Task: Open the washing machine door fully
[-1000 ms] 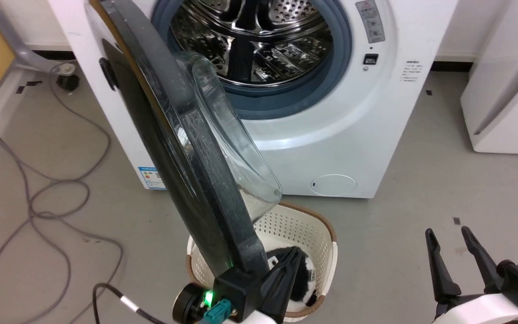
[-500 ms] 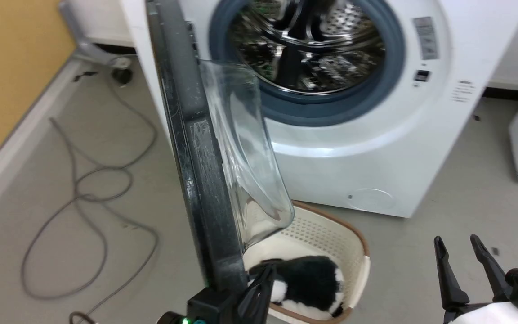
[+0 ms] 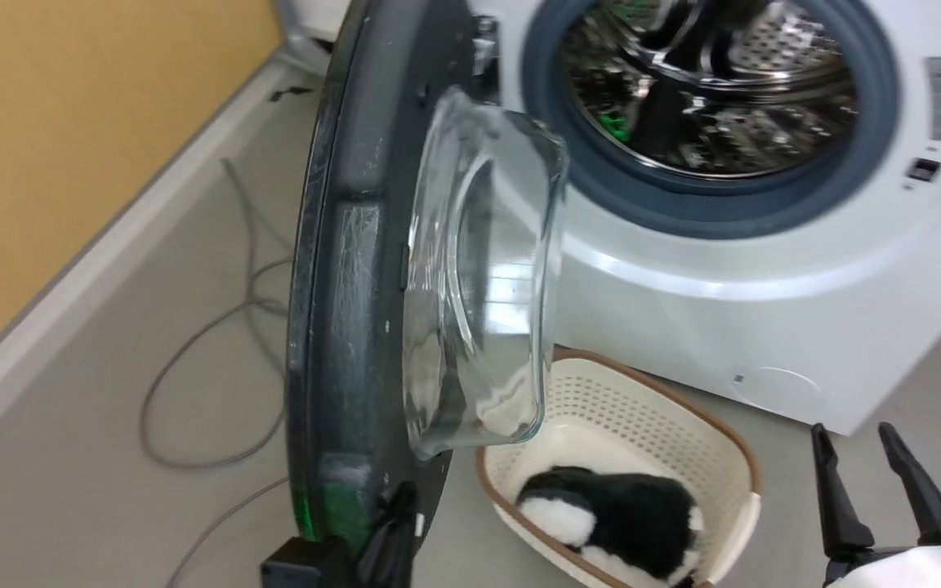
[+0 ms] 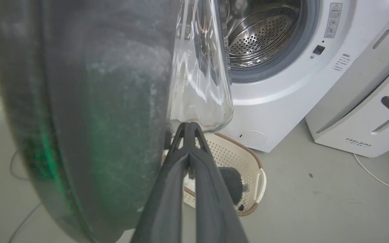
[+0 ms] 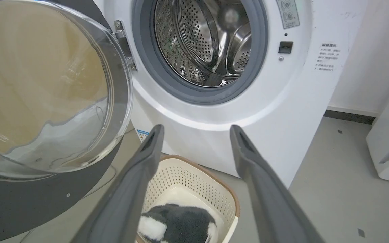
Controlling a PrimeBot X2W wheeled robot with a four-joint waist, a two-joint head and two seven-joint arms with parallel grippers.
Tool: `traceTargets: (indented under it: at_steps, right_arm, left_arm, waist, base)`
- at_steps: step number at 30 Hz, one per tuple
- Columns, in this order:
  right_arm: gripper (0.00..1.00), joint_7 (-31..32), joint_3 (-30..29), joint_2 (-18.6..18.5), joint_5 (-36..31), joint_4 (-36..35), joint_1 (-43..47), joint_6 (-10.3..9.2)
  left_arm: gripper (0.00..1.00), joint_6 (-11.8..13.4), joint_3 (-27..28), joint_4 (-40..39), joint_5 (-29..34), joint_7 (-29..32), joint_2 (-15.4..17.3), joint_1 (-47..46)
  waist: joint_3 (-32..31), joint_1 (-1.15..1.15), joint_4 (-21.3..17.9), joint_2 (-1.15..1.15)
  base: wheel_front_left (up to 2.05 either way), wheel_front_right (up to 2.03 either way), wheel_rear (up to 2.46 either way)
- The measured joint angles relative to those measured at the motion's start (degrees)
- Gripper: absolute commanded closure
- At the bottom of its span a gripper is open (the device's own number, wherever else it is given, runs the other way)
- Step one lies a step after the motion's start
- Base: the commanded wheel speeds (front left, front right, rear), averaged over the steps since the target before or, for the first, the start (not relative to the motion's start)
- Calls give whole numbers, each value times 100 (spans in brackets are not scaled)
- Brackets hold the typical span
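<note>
Underfoot, grey floor point(image 3: 70, 498) beside washing machine point(image 3: 683, 327).

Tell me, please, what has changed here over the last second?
The washing machine door has swung further open, its free edge now left of the basket, the shut left gripper going with it; the head camera turned too. The right gripper stays open.

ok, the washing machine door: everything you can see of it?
Large round door, black rim dull and scuffed inside, with a clear glass bowl bulging from its centre. A metal hinge ties it to the washing machine, left of the drum opening. It stands upright, swung well open, roughly square to the machine front, free edge toward the robot. The left gripper, fingers shut, seems to rest against the inner rim beside the bowl.
</note>
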Motion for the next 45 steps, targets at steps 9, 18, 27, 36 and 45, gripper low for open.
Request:
traceTargets:
  at_steps: [9, 18, 27, 36, 45]
  right_arm:
    - [0, 71, -58, 1, -35, -83, -1, 0]
    - [0, 158, -12, 1, -43, -102, -4, 0]
    - [0, 204, 41, 2, -43, -132, -27, 0]
    - [0, 211, 21, 2, -43, -133, -40, 0]
    - [0, 265, 25, 2, -46, -141, -162, 0]
  left_arm:
    - [100, 171, 425, -40, -70, -166, 175, 80]
    - [100, 168, 864, 292, -180, -410, 369, 24]
    - [100, -254, 1537, 1092, -886, -958, 379, -481]
    - [100, -654, 2189, 2521, -1233, -1595, 479, -1198]
    - [100, -920, 2818, 3695, -1317, -1771, 708, -1914]
  waist:
    - [91, 0, 493, 0]
    - [113, 0, 564, 0]
    - [193, 0, 375, 0]
    - [344, 0, 174, 0]
    - [472, 0, 9, 0]
  base:
    - [0, 0, 0]
    - [0, 0, 0]
    - [0, 0, 0]
    - [0, 0, 0]
    - [0, 0, 0]
